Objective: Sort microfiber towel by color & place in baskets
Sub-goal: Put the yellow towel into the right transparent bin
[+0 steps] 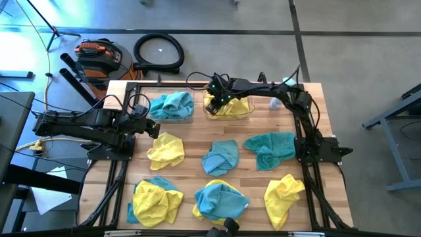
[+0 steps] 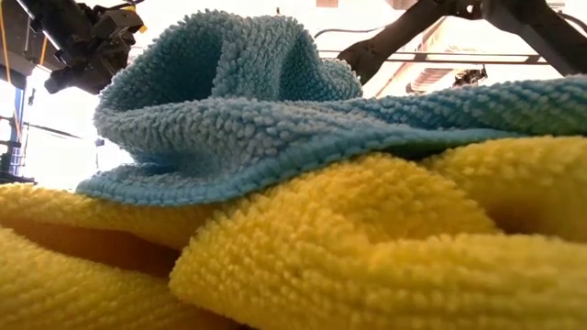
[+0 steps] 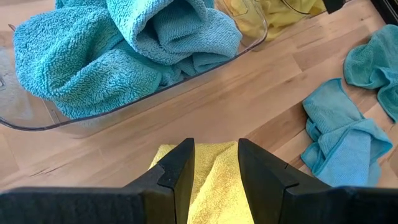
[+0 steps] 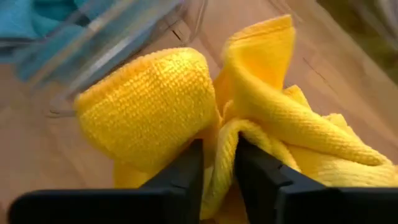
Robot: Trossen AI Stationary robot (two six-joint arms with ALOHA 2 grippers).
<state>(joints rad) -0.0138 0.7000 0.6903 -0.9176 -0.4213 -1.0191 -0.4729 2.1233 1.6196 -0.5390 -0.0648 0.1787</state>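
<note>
Two clear bins stand side by side at the table's far edge. The left bin (image 1: 172, 105) (image 3: 124, 93) holds blue towels and the right bin (image 1: 230, 107) holds yellow ones. My right gripper (image 1: 216, 99) (image 4: 217, 149) reaches over the right bin and is opening around a yellow towel (image 4: 186, 106). My left gripper (image 1: 150, 125) (image 3: 214, 146) is open, well above the far edge of a loose yellow towel (image 1: 166, 150) (image 3: 211, 174) that lies on the table near the blue bin. It does not touch that towel. My right gripper has a raised fold of the yellow towel (image 4: 219, 134) between its two opening fingers, coming from above and pointing down. The cloth bunches up on both sides of the fingers. The towel's lower part is hidden, so whether it hangs free or rests in the bin cannot be told.
More towels lie on the table: a blue one (image 1: 220, 157) (image 3: 342, 134) in the middle, a teal one (image 1: 270, 148) to the right, and mixed yellow and blue heaps along the near edge (image 1: 156, 197) (image 1: 220, 197) (image 1: 284, 194). One heap (image 2: 275, 137) blocks the low view.
</note>
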